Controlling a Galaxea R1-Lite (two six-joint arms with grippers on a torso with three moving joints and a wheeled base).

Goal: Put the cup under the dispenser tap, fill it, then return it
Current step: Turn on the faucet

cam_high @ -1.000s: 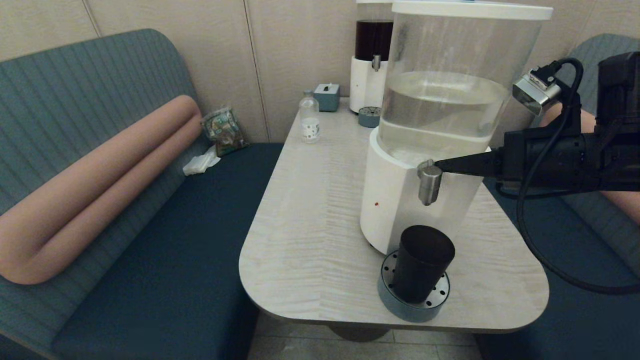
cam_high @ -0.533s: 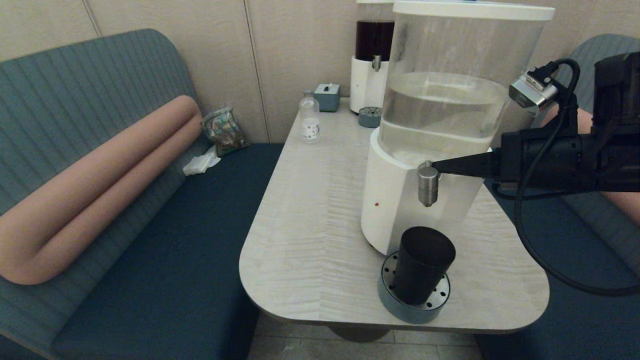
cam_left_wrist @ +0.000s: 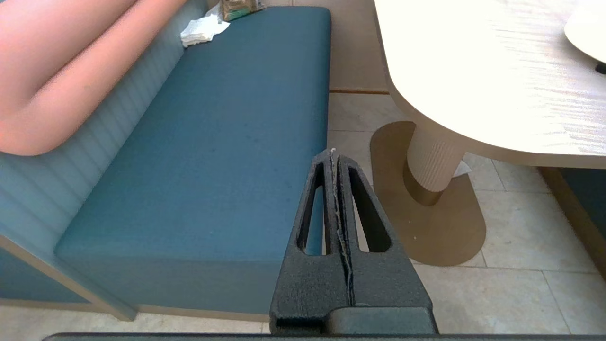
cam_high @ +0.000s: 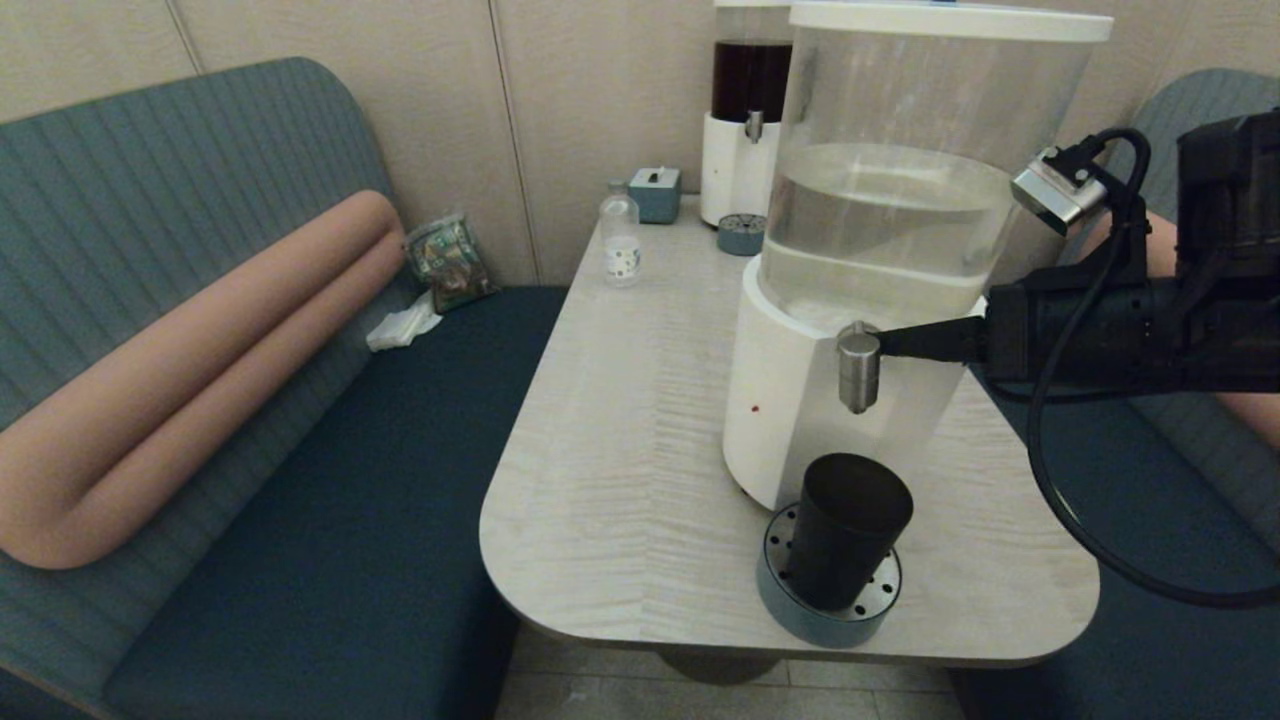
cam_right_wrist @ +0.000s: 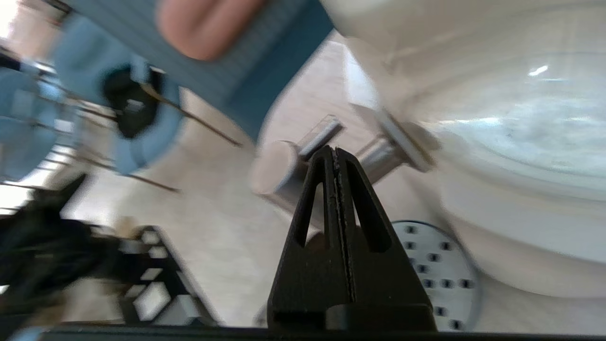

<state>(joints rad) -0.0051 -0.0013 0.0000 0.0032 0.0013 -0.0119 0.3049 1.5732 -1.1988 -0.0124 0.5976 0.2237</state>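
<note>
The dark cup (cam_high: 848, 530) stands upright on a round perforated drip tray (cam_high: 830, 615), straight below the brushed-steel dispenser tap (cam_high: 859, 372) of the big clear-tank dispenser (cam_high: 900, 200). My right gripper (cam_high: 885, 342) reaches in from the right, shut, with its tip against the top of the tap. In the right wrist view the shut gripper (cam_right_wrist: 334, 150) points at the tap (cam_right_wrist: 293, 166), with the tray (cam_right_wrist: 440, 265) beyond. No stream shows between spout and cup. My left gripper (cam_left_wrist: 333, 152) is held shut and empty above table height, at the bench's edge.
A smaller dark-liquid dispenser (cam_high: 745, 120), its small tray (cam_high: 740, 235), a clear bottle (cam_high: 620, 240) and a grey box (cam_high: 655, 193) stand at the table's far end. The teal bench (cam_high: 330, 480) with a pink bolster (cam_high: 200, 370) runs along the left.
My right arm has barely moved, its tip staying at the tap's top. The tap head now sits straighter. The cup has not moved.
</note>
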